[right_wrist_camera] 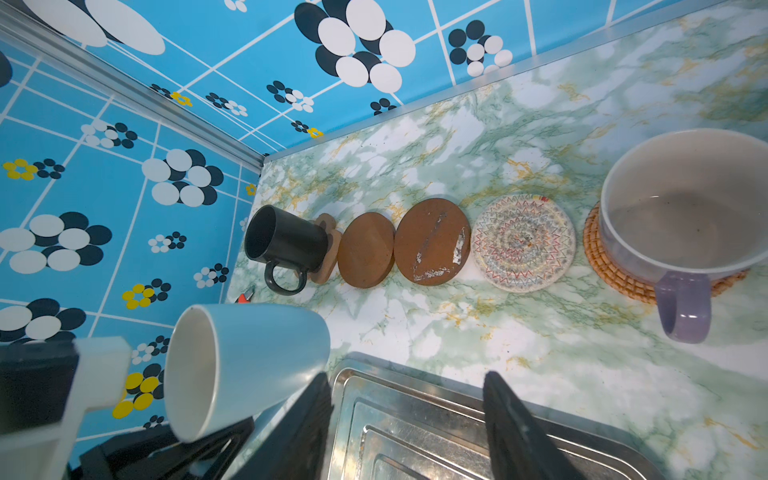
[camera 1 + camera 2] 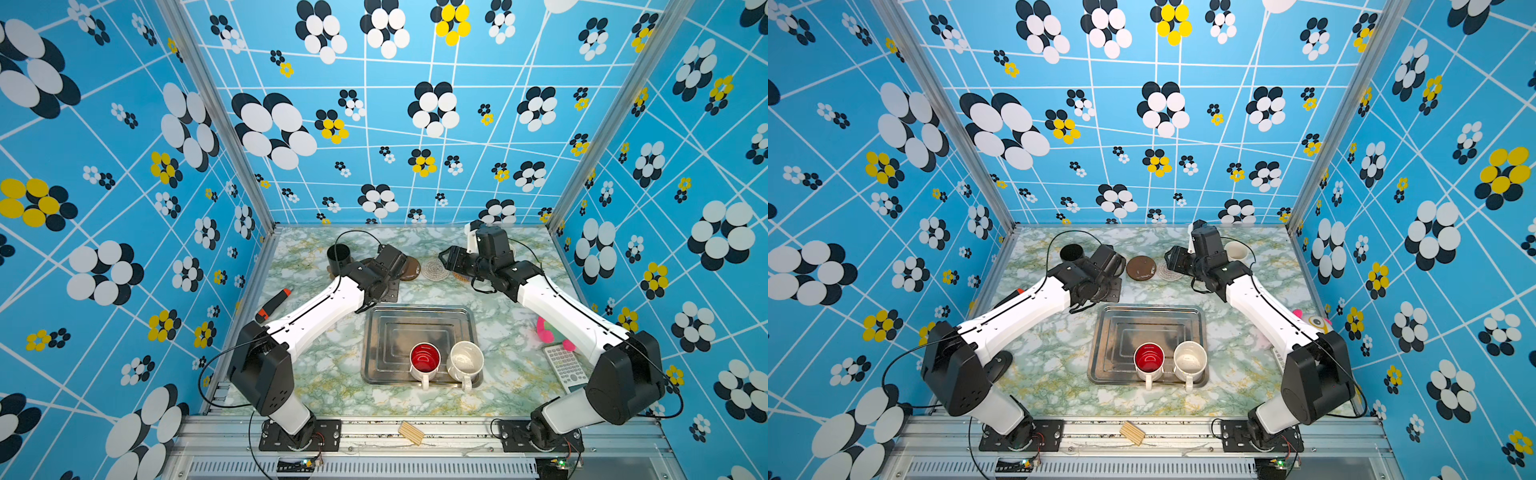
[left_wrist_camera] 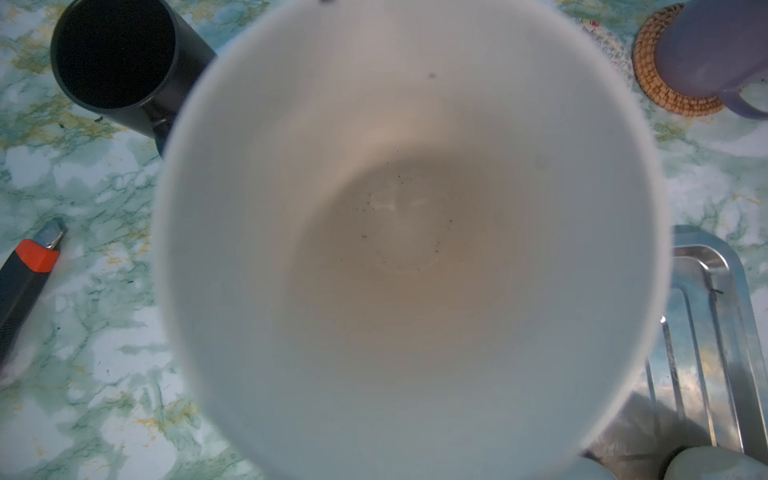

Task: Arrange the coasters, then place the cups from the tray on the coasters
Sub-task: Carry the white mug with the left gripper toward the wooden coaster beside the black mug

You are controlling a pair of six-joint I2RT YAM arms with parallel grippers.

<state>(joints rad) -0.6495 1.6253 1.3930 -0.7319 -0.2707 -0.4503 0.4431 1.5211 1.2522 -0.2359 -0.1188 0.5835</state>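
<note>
Left wrist view is almost filled by the pale inside of the light blue mug, so the fingers holding it cannot be seen there. The left gripper is clamped shut on this mug. Its wrist hides the mug in both top views. The right wrist view shows the mug tipped on its side, clear of the worktop, near a corner of the tray.

The right gripper has its fingers apart with nothing between them, above the tray.

Along the back, the black mug covers most of the paw-shaped coaster. Two dark-brown discs and the whitish disc lie bare. The lavender mug, cut off by the frame edge, sits on the rattan disc.

The lavender mug peeks out behind the right arm. The red-inside mug and the speckled mug stand in the tray's near end.
</note>
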